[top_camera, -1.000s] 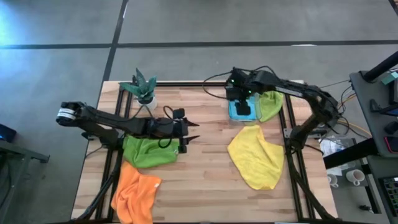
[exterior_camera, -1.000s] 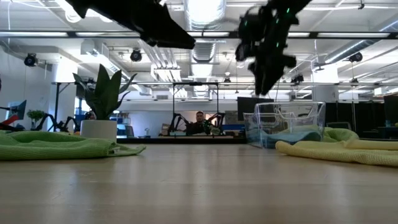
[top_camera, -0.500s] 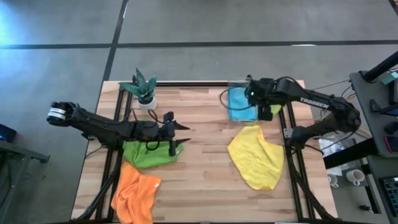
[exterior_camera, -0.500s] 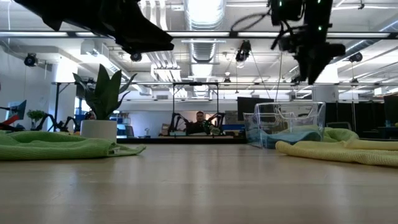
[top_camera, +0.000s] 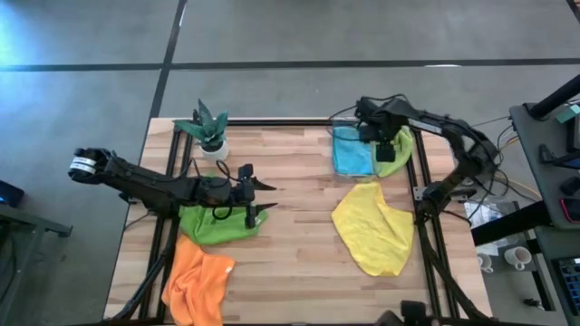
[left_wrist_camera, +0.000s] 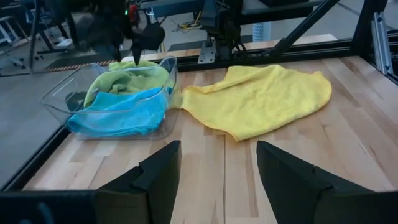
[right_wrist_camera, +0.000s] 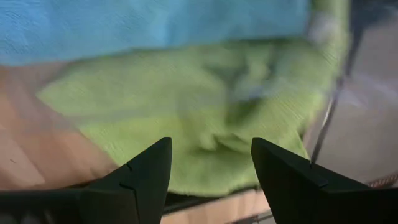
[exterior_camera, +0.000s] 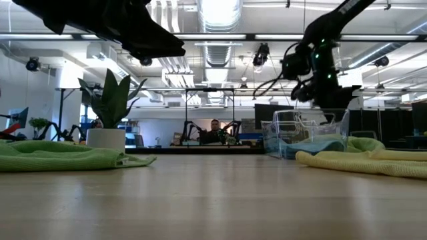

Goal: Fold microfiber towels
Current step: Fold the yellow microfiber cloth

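The left arm extends from the left edge across the surface, wrist level, with the left hand (top_camera: 258, 196) held above the surface and its two fingers (left_wrist_camera: 155, 177) spread apart. The right arm reaches in from the right edge, elbow bent, toward the far side. The right hand (top_camera: 384, 147) points downward, fingers (right_wrist_camera: 140, 177) parted, gripping nothing.

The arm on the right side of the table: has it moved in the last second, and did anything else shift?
Yes. The right gripper swung from over the blue towel in the clear bin across to the lime green towel beside it, fingers open and empty. The left gripper pulled back a little toward its own side, above the darker green towel. The yellow towel, orange towel and plant stayed put.
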Controlling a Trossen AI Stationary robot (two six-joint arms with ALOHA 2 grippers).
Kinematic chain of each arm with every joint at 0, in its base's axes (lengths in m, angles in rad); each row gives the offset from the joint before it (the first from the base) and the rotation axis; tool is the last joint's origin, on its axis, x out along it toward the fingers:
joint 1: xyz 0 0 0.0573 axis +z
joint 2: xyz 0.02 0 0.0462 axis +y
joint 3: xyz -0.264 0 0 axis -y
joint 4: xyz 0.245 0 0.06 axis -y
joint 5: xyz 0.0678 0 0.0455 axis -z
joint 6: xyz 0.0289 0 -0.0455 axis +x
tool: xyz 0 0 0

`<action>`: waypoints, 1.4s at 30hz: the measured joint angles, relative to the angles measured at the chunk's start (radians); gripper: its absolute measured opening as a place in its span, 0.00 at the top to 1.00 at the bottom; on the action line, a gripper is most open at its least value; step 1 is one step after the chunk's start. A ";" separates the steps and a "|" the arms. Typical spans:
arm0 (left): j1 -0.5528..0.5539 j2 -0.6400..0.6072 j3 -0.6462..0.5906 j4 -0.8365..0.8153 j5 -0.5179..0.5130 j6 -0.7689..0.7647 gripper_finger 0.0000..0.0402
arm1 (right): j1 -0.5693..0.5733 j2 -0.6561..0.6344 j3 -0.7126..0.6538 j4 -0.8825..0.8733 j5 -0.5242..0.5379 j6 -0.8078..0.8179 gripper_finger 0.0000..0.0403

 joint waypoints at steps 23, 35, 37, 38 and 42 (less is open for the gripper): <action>0.000 0.001 0.000 0.002 0.006 0.000 0.51 | 0.118 0.259 0.211 0.294 -0.204 -0.049 0.46; 0.000 0.001 -0.015 0.001 0.007 -0.021 0.51 | 0.209 0.462 0.495 0.305 -0.242 -0.052 0.46; 0.000 0.001 -0.015 0.000 0.007 -0.027 0.51 | 0.215 0.465 0.542 0.282 -0.243 -0.052 0.46; -0.002 0.001 -0.016 -0.001 0.006 -0.029 0.51 | 0.216 0.462 0.559 0.258 -0.245 -0.052 0.46; -0.003 0.001 -0.019 -0.036 0.007 -0.079 0.51 | 0.211 0.424 0.601 0.103 -0.242 0.001 0.46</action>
